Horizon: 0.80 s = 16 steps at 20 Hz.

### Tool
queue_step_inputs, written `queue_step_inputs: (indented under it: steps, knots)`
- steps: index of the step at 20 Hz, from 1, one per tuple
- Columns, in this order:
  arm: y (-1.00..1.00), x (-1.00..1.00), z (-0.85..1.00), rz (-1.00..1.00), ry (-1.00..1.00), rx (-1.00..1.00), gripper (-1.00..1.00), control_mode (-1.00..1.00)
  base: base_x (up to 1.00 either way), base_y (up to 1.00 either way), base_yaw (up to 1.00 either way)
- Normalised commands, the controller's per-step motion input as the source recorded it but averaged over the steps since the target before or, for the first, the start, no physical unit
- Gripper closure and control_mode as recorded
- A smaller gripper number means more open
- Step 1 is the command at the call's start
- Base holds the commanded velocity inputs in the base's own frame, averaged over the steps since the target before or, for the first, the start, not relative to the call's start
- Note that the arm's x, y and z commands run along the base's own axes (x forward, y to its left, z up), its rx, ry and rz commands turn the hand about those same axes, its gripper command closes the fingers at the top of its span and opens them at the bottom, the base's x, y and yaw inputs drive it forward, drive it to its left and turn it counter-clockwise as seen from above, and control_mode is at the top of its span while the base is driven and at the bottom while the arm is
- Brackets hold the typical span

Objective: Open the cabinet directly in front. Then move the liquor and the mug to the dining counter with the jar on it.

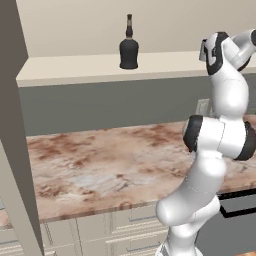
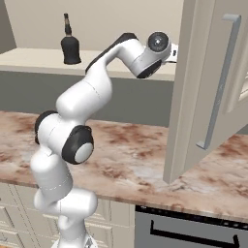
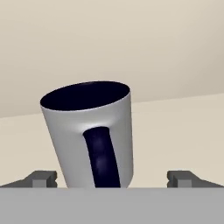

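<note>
Mug [image 3: 89, 135] seen nearest in hand view, handle toward camera, between widely spread fingertips [image 3: 41, 178] of gripper [image 3: 113, 179], untouched. Cabinet [image 2: 208, 92] door swung open. Liquor [image 1: 129, 44] upright on cream shelf [image 1: 75, 67]. Marble countertop [image 1: 110, 160] below.

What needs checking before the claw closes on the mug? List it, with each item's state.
1. Cabinet door swung open: ok.
2. Mug upright on the shelf: ok.
3. Claw open, a finger on each side of the mug: ok.
4. Handle faces the camera, between the fingers: ok.
5. Fingers far enough forward to grip: cannot tell.
6. Liquor stands apart, not in the way: ok.
</note>
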Motion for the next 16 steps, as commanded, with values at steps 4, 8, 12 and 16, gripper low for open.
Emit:
queue_step_inputs:
  steps: [4, 8, 12, 16]
  knots:
    - [0.00, 0.27, 0.00, 0.01, 0.00, 0.00, -1.00, -1.00, 0.00, 0.00, 0.00]
    - [0.00, 0.23, 0.00, 0.00, 0.00, 0.00, 1.00, -1.00, 0.00, 0.00, 0.00]
    - [0.00, 0.16, -0.01, 0.00, 0.00, 0.00, 1.00, -1.00, 0.00, 0.00, 0.00]
    - [0.00, 0.00, 0.00, 0.00, 0.00, 0.00, 1.00, -1.00, 0.00, 0.00, 0.00]
